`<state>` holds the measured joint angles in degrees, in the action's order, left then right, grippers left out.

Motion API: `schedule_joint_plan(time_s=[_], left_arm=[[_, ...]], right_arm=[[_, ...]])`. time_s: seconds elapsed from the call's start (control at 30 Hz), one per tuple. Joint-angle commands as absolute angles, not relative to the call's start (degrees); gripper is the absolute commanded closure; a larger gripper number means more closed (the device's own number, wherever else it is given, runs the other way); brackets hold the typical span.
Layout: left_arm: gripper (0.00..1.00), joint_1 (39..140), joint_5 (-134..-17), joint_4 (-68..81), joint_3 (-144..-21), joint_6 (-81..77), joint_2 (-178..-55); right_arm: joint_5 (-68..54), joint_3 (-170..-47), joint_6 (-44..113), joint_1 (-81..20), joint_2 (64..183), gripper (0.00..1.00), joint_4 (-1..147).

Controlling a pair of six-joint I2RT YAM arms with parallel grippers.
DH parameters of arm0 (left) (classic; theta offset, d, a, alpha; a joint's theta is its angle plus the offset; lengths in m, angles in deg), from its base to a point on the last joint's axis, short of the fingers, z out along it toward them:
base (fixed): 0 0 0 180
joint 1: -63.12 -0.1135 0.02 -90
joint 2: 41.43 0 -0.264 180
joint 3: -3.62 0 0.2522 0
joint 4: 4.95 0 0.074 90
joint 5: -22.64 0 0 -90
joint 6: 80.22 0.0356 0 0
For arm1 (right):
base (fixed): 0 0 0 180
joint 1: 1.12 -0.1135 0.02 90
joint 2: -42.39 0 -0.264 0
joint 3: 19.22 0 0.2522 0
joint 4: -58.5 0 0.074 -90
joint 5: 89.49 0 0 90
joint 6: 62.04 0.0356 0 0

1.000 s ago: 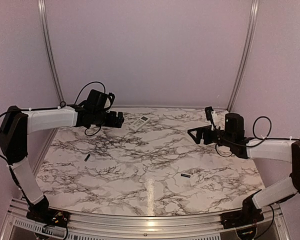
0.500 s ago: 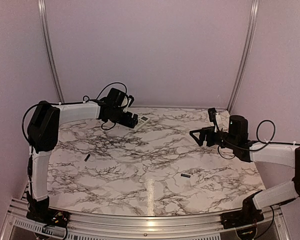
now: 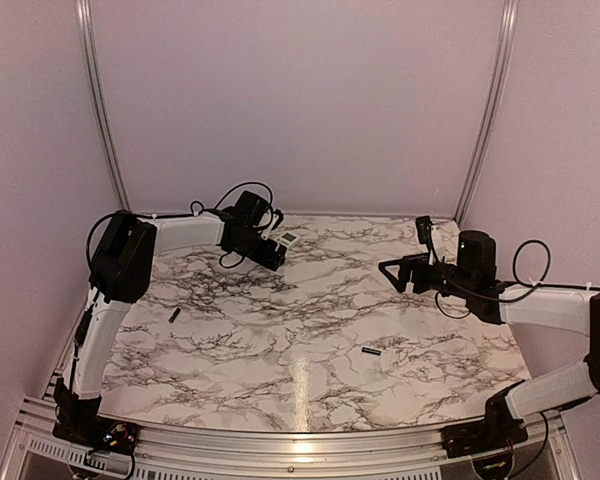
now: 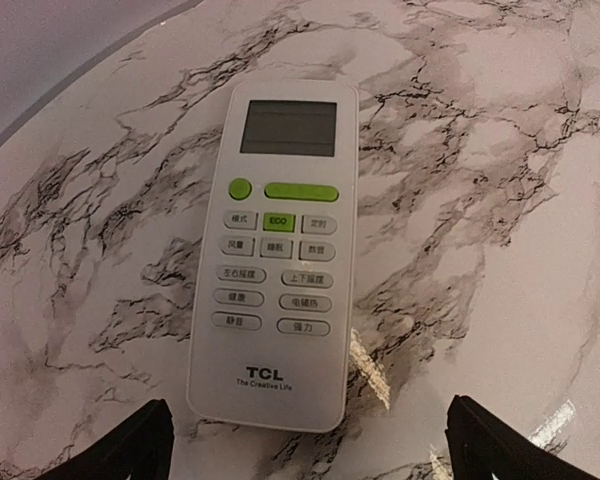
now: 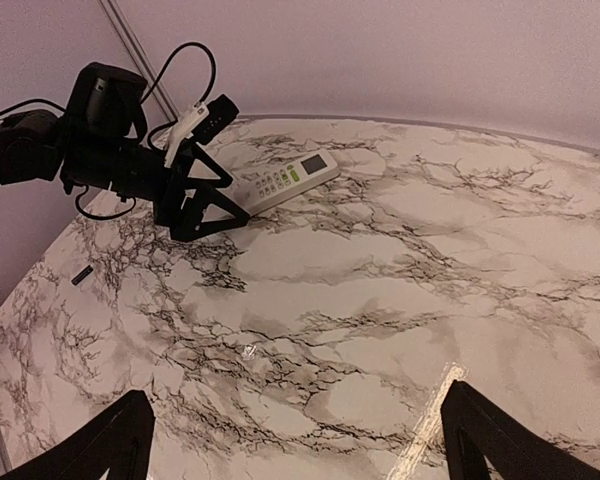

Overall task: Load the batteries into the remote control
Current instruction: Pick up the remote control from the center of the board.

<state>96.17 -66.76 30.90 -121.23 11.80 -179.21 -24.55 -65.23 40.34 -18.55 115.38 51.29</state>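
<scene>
My left gripper [image 4: 305, 447]: jaws spread wide, empty, poised at near end of remote control [image 4: 278, 250], face-up at far table [image 3: 280, 340] edge. My right gripper [image 3: 405, 258]: spread, empty, raised. Left battery [image 3: 175, 314], right battery [image 3: 371, 352] on tabletop.

The remote control [image 4: 275, 255] lies face up on the marbled table [image 4: 500, 180], its grey display at the far end, a round green button and a green bar just below it, rows of pale labelled keys further down and the letters TCL at the near end. The left hand [image 4: 305, 455] hangs over it, spread wide and holding nothing. Its two dark fingertips [image 4: 130, 445] show only at the bottom corners, well apart and either side of the remote's near end without touching it.
</scene>
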Motion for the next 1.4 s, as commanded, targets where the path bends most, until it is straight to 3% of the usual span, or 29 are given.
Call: schedule_joint_plan(time_s=[0.0,0.27,0.57,1.03,1.37], left_arm=[[0.01,96.33,-64.91,33.41,-124.15,13.31,-182.17],[0.01,95.95,-63.91,34.68,-128.45,13.11,-186.26],[0.04,93.35,-71.35,34.38,-133.65,10.27,-190.86],[0.4,93.26,-64.7,41.53,-138.03,11.11,-192.96],[0.61,94.02,-76.19,31.29,-115.13,3.91,-173.15]], right_arm=[[-25.13,-65.41,40.8,-18.03,115.18,0.01,51.08],[-24.93,-65.41,40.89,-18.04,114.99,0.01,51.21],[-24.91,-66.67,40.7,-18.02,114.85,0.01,52.3],[-25.86,-68.61,41.17,-18.03,116.24,0.01,52.19],[-27.84,-69.31,41.04,-18.06,115.74,0.01,52.9]])
